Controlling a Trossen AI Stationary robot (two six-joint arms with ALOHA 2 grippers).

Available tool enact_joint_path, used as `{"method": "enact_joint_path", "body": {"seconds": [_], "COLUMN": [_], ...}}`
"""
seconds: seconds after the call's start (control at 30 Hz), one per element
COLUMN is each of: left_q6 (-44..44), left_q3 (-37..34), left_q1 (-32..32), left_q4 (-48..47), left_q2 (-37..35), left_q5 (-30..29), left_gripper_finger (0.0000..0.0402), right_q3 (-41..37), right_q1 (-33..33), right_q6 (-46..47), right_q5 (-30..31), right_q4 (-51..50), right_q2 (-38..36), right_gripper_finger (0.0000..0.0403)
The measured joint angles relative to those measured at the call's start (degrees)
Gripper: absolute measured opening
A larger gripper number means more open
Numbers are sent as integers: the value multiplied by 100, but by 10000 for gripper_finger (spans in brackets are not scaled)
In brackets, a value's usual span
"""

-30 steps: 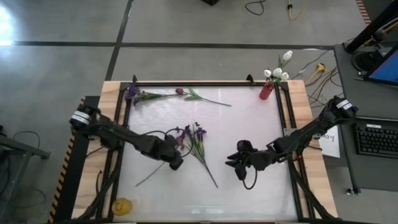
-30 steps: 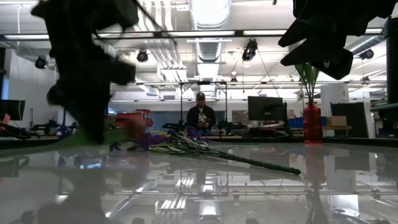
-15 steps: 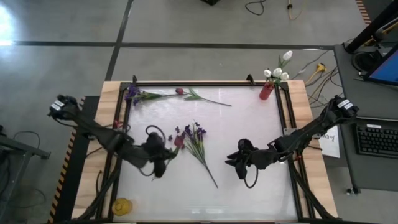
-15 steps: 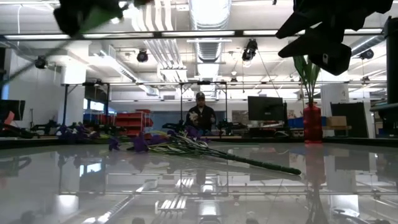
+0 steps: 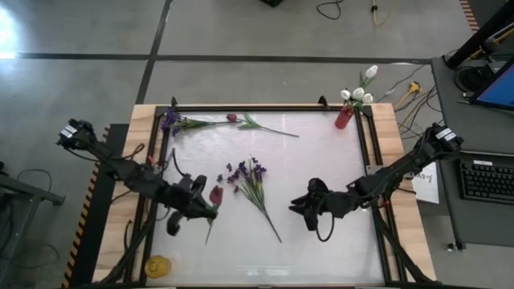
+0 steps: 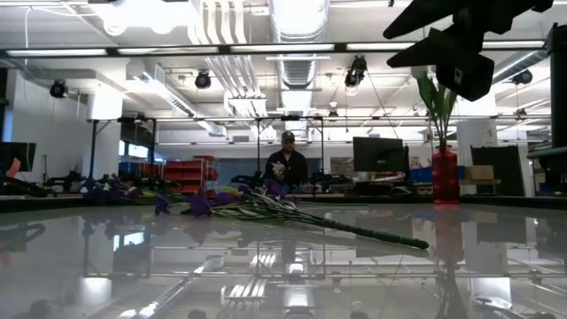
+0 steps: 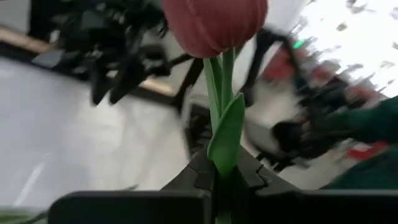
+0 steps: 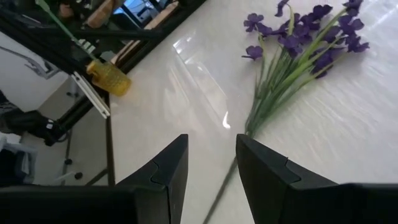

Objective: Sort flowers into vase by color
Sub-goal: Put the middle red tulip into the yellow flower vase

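A robotics lab/workshop w/ an open industrial ceiling: exposed ducts (image 6: pixel 237 53), strip lights (image 6: pixel 288 46), concrete floor (image 5: pixel 241 32) marked w/ dark lines. Workbenches carry monitors (image 6: pixel 378 153) & red bins (image 6: pixel 182 169); a person (image 6: pixel 285 163) sits at the back. A keyboard (image 5: pixel 487 180) & loose cables (image 5: pixel 337 8) lie beside the framed table (image 5: pixel 317 152).

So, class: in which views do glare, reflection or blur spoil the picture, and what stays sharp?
Low view: the glossy table mirrors the ceiling lights. Left wrist view: the background is smeared, while the pink-red bud in the left gripper stays fairly sharp. Right wrist view: a bright streak of glare lies beside the crisp purple spray.
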Motion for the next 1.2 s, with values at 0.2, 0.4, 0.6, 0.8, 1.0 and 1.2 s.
{"method": "enact_joint_path", "body": {"seconds": [0.2, 0.4, 0.6, 0.8, 1.0, 1.2], "left_q6": [-240, -324, 455, 525, 357, 436], "left_q3": [-518, -432, 105, 377, 83, -277], "left_q1": [-19, -39, -32, -45, -244, -733], "left_q4": [957, 790, -217, -347, 140, 877], "left_q2": [-407, -533, -742, -1095, -1247, -1295], "left_q5": [843, 988, 1595, 2594, 2821, 3259], "left_gripper_finger": [0, 0, 0, 0, 0, 0], "right_q3": [0, 0, 229, 496, 653, 864], "right_q1": [0, -6, -15, -124, -371, -505], "right_q6": [139, 192, -122, -831, -1221, -1330], "right_q5": [-4, 26, 536, 745, 754, 749], "right_q4": [57, 187, 195, 174, 142, 130], "right_q2": [2, -6, -13, -27, -33, -65], "right_gripper_finger": [123, 121, 123, 121, 122, 121]}}
